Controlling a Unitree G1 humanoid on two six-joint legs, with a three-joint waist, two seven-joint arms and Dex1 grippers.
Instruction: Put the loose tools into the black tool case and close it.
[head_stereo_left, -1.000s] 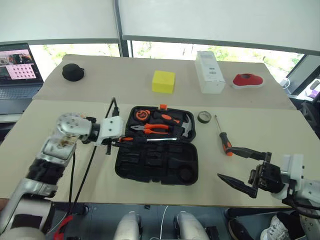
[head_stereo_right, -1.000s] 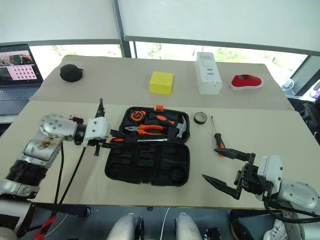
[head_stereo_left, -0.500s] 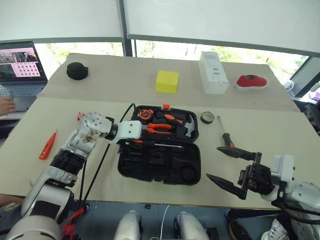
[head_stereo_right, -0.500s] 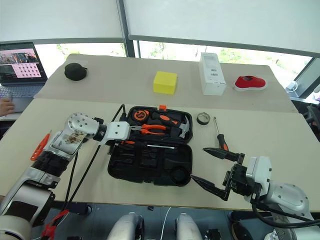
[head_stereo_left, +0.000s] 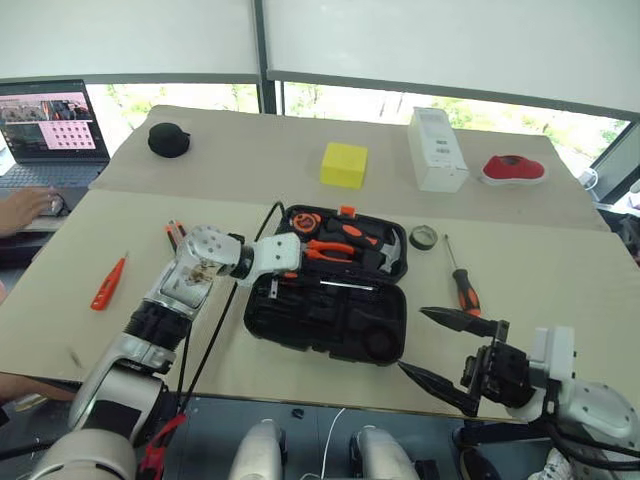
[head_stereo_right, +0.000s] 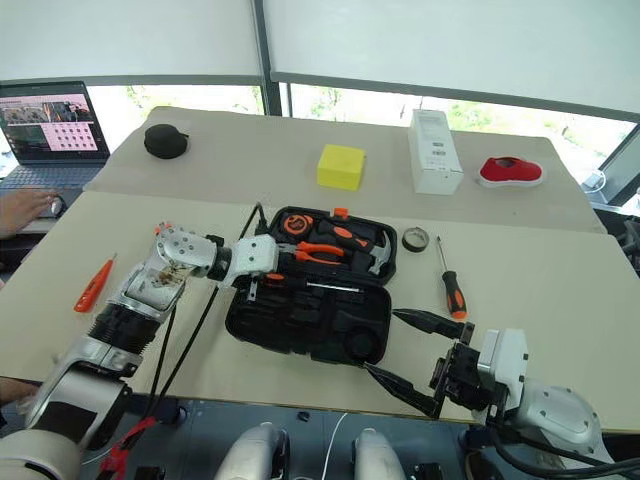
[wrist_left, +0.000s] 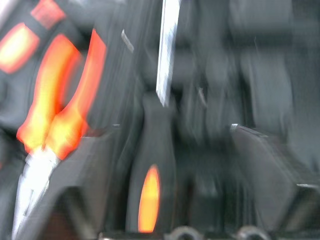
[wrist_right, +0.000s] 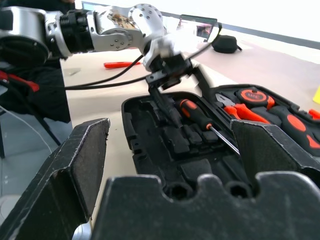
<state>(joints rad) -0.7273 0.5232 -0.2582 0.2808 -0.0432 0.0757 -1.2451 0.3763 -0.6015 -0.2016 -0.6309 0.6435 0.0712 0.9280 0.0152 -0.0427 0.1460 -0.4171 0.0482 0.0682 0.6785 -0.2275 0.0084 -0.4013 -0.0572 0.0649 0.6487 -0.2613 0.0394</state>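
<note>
Your black tool case (head_stereo_right: 310, 300) lies open at the middle of the near tan table (head_stereo_right: 560, 330), lid flat toward the far side. In the lid sit the orange-handled pliers (head_stereo_right: 322, 252), a hammer (head_stereo_right: 372, 254) and a round tape measure (head_stereo_right: 293, 224). One black-and-orange screwdriver (wrist_right: 200, 119) lies across the case near the hinge line.

Your left gripper (wrist_right: 162, 97) hangs over the case's left end, fingers parted with the screwdriver handle between them — no firm grip is visible. Your right gripper (head_stereo_right: 410, 352) hovers off the case's near right corner, fingers spread wide and empty.

Outside the case: a second screwdriver (head_stereo_right: 452, 285) and a small dark tape roll (head_stereo_right: 414, 240) to its right, an orange tool (head_stereo_right: 92, 285) well to the left.

The far table carries a yellow block (head_stereo_right: 341, 166), a white box (head_stereo_right: 435, 152), a red object (head_stereo_right: 509, 171) and a round black object (head_stereo_right: 165, 140). A laptop (head_stereo_right: 45, 125) stands at far left, a person's hand (head_stereo_right: 22, 205) beside it — windows behind.
</note>
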